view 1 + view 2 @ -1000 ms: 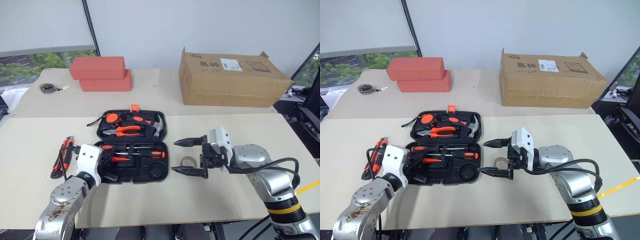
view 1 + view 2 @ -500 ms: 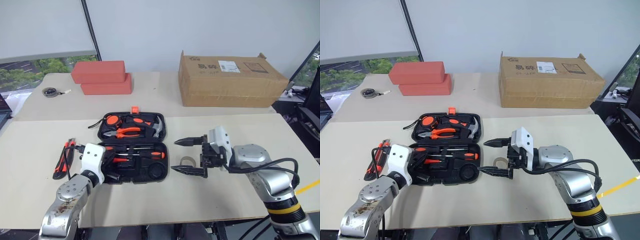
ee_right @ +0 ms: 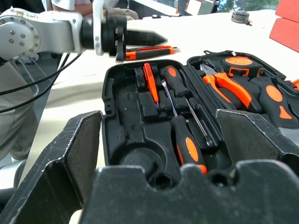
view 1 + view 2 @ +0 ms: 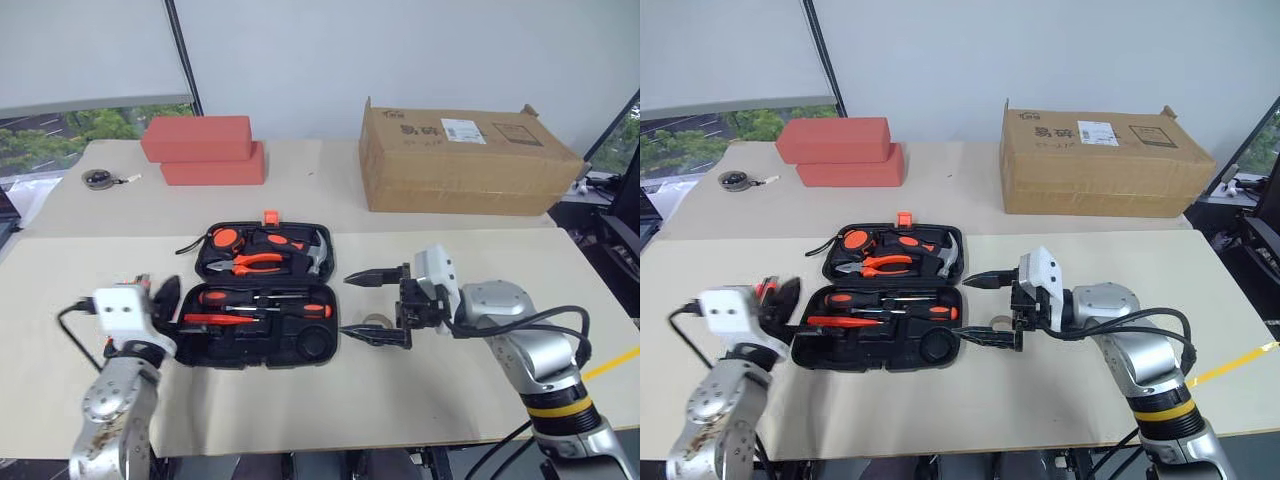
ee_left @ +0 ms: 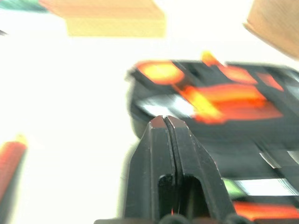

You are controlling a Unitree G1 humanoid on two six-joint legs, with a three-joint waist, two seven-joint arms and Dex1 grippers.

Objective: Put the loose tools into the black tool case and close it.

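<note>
A beige table (image 4: 420,400) stands before a white wall (image 4: 400,50), with a shaded window (image 4: 60,125) showing trees outside.

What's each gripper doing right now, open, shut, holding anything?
Left gripper: shut, holding nothing, beside the black tool case.
Right gripper: open wide, empty, above the tape roll.

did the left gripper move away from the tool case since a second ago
Yes. The left gripper has pulled back leftward off the black tool case, now beside its left edge, fingers shut and empty.

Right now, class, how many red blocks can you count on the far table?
2: the upper red block lies on the lower red block, stacked at the far left, beyond the black tool case. None seems hidden.
</note>
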